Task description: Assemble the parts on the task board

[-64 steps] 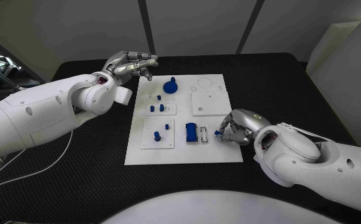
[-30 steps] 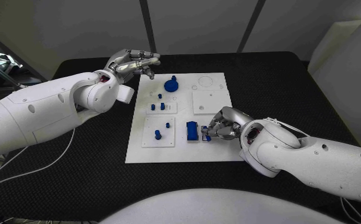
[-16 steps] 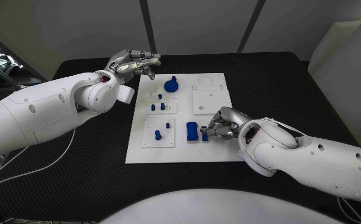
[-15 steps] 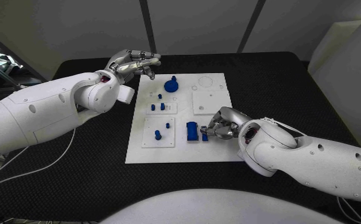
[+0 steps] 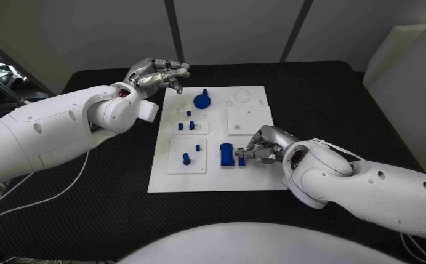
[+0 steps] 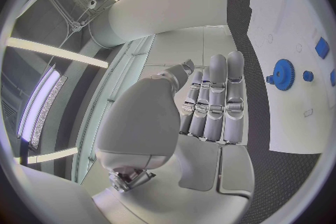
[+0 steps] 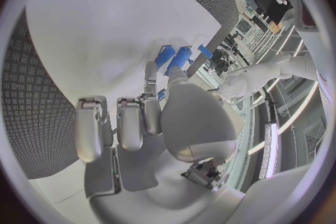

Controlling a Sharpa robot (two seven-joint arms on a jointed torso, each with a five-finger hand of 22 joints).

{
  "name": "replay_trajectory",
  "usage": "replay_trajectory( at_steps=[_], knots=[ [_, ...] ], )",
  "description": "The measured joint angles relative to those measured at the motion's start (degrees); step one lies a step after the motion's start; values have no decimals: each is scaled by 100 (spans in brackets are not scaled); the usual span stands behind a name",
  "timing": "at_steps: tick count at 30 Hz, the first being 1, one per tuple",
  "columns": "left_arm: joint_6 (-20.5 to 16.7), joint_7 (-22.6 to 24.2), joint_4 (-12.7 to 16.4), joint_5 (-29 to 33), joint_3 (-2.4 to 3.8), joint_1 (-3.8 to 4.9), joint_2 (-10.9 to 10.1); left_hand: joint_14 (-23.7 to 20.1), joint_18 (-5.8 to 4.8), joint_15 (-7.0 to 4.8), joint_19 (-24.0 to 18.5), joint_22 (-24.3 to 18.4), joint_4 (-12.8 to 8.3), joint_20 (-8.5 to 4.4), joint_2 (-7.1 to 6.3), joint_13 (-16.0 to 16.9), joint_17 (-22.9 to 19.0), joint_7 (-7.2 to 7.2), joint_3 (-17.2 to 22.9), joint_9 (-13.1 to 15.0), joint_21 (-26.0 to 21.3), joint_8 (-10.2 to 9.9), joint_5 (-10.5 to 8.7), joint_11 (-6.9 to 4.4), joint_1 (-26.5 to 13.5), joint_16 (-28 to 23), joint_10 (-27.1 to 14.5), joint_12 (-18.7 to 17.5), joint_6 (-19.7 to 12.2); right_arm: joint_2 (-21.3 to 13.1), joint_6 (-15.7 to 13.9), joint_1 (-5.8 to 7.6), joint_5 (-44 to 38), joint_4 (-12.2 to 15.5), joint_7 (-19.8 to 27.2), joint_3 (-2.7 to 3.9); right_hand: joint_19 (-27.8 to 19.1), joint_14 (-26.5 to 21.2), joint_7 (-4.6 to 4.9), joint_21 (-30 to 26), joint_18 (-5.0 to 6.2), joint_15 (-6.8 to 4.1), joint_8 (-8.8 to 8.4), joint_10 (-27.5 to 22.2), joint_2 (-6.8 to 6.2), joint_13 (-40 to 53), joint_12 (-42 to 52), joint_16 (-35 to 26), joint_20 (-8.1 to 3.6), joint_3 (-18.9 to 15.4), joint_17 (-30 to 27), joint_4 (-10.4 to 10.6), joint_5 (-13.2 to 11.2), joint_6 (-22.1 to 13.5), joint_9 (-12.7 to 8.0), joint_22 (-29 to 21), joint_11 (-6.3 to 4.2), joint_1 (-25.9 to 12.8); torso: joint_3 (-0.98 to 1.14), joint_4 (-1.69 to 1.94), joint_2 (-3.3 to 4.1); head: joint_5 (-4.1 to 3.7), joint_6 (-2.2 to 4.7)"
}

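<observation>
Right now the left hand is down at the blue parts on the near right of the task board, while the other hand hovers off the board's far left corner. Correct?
Not quite: the hands are swapped. In the head view the right hand is at the blue parts on the task board, and the left hand hovers off the far left corner.
</observation>
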Motion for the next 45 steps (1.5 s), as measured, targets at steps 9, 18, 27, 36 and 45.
replay_trajectory(
  at_steps=[9, 18, 27, 36, 45],
  knots=[
    [4, -5, -4, 0, 0, 0, -5, 0, 0, 0, 0, 0, 0, 0, 0, 0, 1, 0, 0, 0, 0, 0, 0, 0, 0, 0, 0, 0, 0, -226, 80, -1, -73, 197, 122, -4, 0, 0, 43, 0, 0, 0, 66, 0, -49, 0, 0, 0, 0, -126, 2, -79, -668, -43, 87, 0, 1, 193, 2, -3, -4, 4, 15],
    [11, -8, -8, 0, 0, -1, 2, 0, 1, 0, 0, 1, 0, 0, 0, 0, 1, 0, 0, 0, 0, 0, 0, 0, 0, 0, 0, 0, 0, -179, 174, -2, -128, 115, 253, -6, 0, 0, 42, 0, 0, 0, 66, -1, -17, 13, 3, 0, 0, -158, 1, -111, -750, -43, 112, 0, 1, 345, 3, -4, 3, -8, 24],
    [17, -12, -6, 0, 0, -2, -3, 0, 0, 0, 0, -1, 0, 0, 0, 0, -1, 0, 0, 0, -6, 0, 0, 0, 0, 0, 0, 0, 0, -102, 219, -2, -148, -96, 336, -4, 0, 0, 22, 0, -1, 1, 86, -2, 43, 16, 29, 0, 0, -127, 1, -207, -792, -64, 138, 0, 2, 511, 2, 9, 9, 4, 5],
    [22, -19, -6, 0, 0, -2, -1, 0, 0, 0, 0, -6, 0, 0, 0, 0, -10, 0, 0, 0, -23, 0, 0, 0, 0, 0, 0, 0, 0, -4, 218, 1, -163, -336, 443, -1, 0, 0, 22, 0, -1, 2, 119, -3, 77, 15, 54, 0, 0, -129, 0, -250, -906, -63, 153, 0, 4, 606, 3, 9, 10, 36, -33],
    [29, -28, -6, 0, 0, -2, -21, 0, 0, 0, 0, -5, 0, 0, 0, 0, -9, 0, 0, 0, -23, 0, 0, 0, 0, 0, 0, 0, 0, -67, 184, -2, -181, -207, 565, -6, 0, 0, 43, 0, 0, 2, 119, -13, 86, 12, 70, 0, 1, -262, 0, -136, -879, -84, 172, 0, 13, 592, 3, 0, 3, 62, -21]
  ],
)
